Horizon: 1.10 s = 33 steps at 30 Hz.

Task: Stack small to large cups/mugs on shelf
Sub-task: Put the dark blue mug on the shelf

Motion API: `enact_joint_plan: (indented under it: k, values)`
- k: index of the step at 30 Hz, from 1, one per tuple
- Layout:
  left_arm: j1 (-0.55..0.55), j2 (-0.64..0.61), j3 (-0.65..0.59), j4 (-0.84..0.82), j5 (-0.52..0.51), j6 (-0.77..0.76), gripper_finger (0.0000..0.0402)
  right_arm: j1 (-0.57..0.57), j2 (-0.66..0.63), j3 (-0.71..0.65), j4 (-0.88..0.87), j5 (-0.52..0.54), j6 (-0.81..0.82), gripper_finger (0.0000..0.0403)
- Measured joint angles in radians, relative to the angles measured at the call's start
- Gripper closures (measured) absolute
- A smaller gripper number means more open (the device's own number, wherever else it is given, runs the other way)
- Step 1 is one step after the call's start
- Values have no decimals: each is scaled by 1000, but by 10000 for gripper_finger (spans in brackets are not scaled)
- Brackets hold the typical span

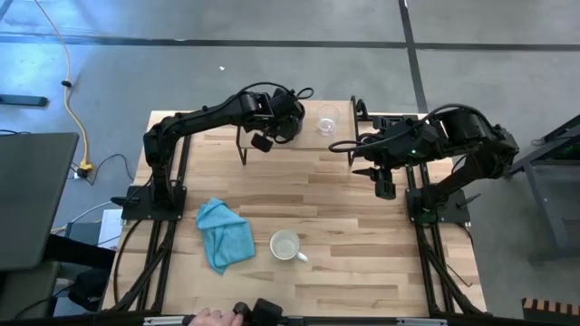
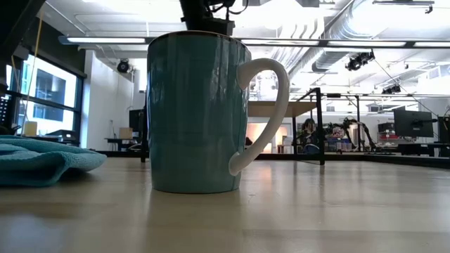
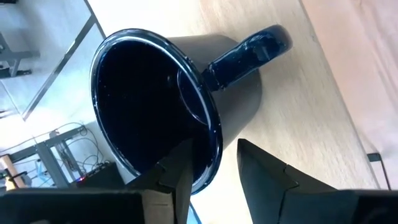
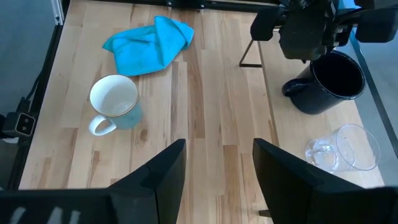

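Observation:
The black mug [image 3: 161,93] stands upright on the light-wood shelf [image 1: 308,138] at the table's far middle, and also shows in the right wrist view [image 4: 329,84]. My left gripper [image 3: 214,171] is open just above it, one finger inside the rim and one outside, astride the wall to one side of the handle. The clear glass cup [image 1: 326,124] stands on the shelf to the black mug's right. The larger mug [image 1: 285,244], white inside with a teal wall, stands on the table near the front. My right gripper [image 4: 217,180] is open and empty over the table's right part.
A teal cloth [image 1: 224,234] lies crumpled on the table to the left of the larger mug. The shelf's thin dark legs [image 4: 249,53] stand on the tabletop. A person's hand [image 1: 213,317] shows at the table's front edge.

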Motion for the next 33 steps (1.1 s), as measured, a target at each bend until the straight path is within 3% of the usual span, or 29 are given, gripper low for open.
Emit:
enact_joint_plan:
  k: [33]
  values:
    - [20, 0, 0, -32, 4, -15, 291, 0, 0, 0, -4, -21, 28, 224]
